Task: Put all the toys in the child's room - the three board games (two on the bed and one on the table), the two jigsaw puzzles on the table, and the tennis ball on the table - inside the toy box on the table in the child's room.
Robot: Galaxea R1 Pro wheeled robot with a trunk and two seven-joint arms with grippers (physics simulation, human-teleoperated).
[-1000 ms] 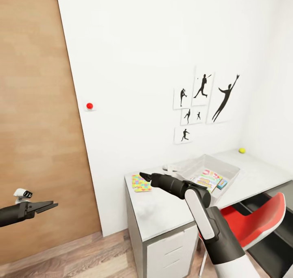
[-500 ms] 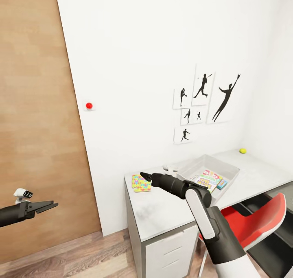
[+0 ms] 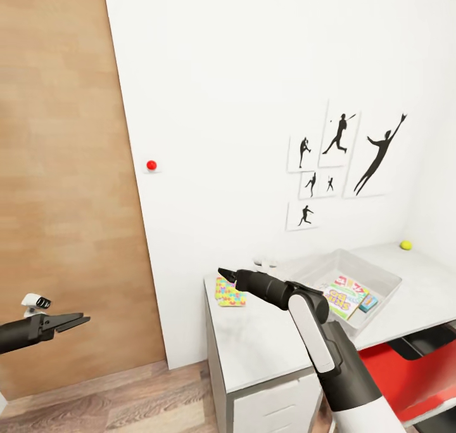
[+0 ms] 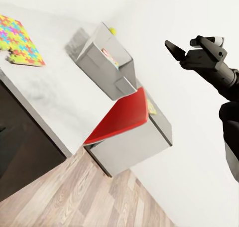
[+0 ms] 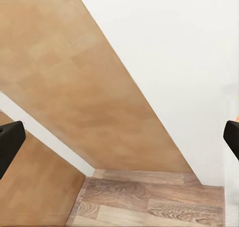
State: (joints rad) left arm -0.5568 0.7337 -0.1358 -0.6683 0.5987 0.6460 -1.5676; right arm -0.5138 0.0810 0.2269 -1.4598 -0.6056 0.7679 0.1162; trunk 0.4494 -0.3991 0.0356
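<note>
Bright, even light fills the white-walled room, with no glare. Soft shadows fall on the tabletop (image 3: pixel 266 350). Rendered edges stay crisp, slightly soft in wrist views.

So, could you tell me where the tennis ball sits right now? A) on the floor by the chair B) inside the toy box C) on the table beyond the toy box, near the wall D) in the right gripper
C: the tennis ball lies on the bare table past the far end of the toy box, apart from it and close to the wall.
</note>
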